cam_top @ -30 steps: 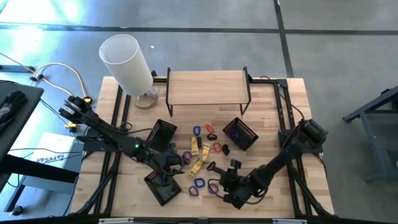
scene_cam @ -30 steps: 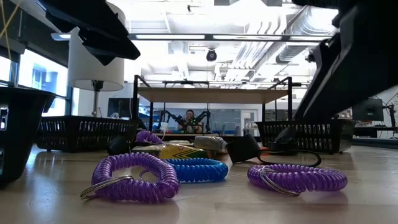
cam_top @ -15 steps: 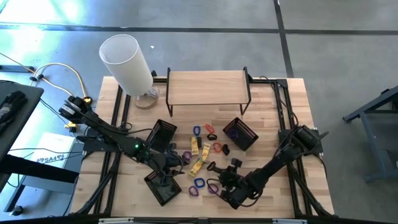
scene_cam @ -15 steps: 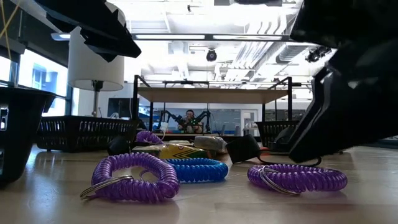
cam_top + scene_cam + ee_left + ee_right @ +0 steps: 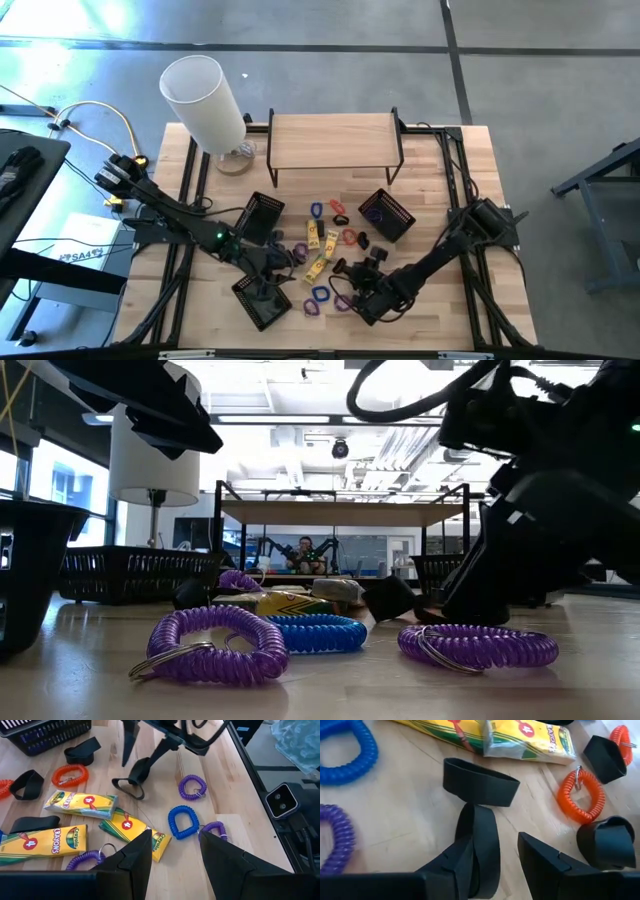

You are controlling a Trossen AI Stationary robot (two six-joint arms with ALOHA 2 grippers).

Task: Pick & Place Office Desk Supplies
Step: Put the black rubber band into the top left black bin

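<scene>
Wooden tabletop (image 5: 440,160) fills the middle of the high view; a big white cylinder (image 5: 203,102) stands at its upper left and a wooden shelf riser (image 5: 335,138) sits top centre; three black mesh baskets next, one left of centre (image 5: 262,216), one right of centre (image 5: 386,215) with a purple coil inside, one lower left (image 5: 261,299).

Left arm comes in from the left of the frame; its left end effector (image 5: 283,256) hangs just above the lower-left basket, fingers (image 5: 131,861) apart with nothing between them, over a crayon box (image 5: 136,834) and a blue coil band (image 5: 182,821).

Right arm reaches in from the right edge, and the right end effector (image 5: 343,272) is low in the centre of the frame; its fingers (image 5: 539,855) are spread, one of them poked through a black loop band (image 5: 480,842) lying on the wood, so it's touching but not clamped on it.

The supplies are scattered centre frame between the baskets; yellow crayon boxes (image 5: 317,250), orange coil bands (image 5: 580,795), more black bands (image 5: 481,782), purple coil bands (image 5: 478,646) nearest the low camera.
</scene>
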